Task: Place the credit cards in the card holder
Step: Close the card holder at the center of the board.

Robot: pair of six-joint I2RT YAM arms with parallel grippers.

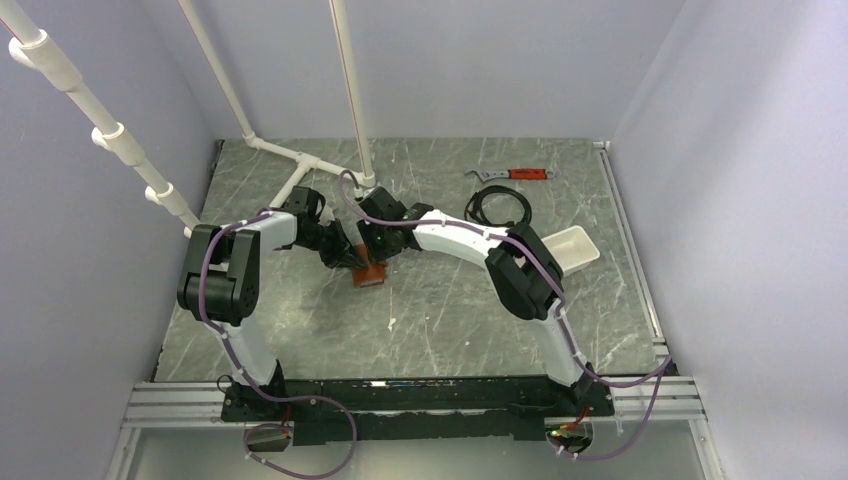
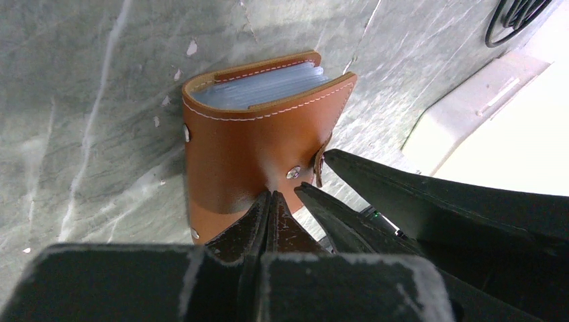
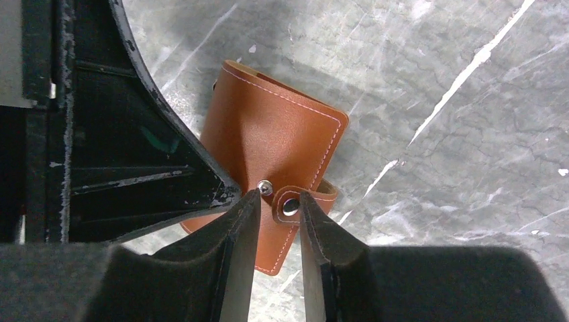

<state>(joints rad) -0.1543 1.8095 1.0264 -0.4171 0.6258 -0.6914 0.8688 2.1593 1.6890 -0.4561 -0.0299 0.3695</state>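
The card holder [image 1: 368, 272] is a brown leather wallet lying folded on the marble table, with clear sleeves showing at its open edge [image 2: 262, 84]. My left gripper [image 2: 272, 196] is shut, its tips pressing on the wallet's cover [image 2: 241, 147] beside the snap stud. My right gripper [image 3: 278, 196] is narrowly open over the wallet [image 3: 268, 134], its fingers either side of the closing tab [image 3: 290, 203]. In the top view both grippers, left [image 1: 345, 260] and right [image 1: 380, 252], meet over the wallet. No credit cards are in view.
A white tray [image 1: 572, 246] sits right of the arms and also shows in the left wrist view [image 2: 470, 107]. A black cable coil [image 1: 497, 206] and a red-handled wrench [image 1: 510, 174] lie at the back. A white pipe frame [image 1: 300, 165] stands at the back left.
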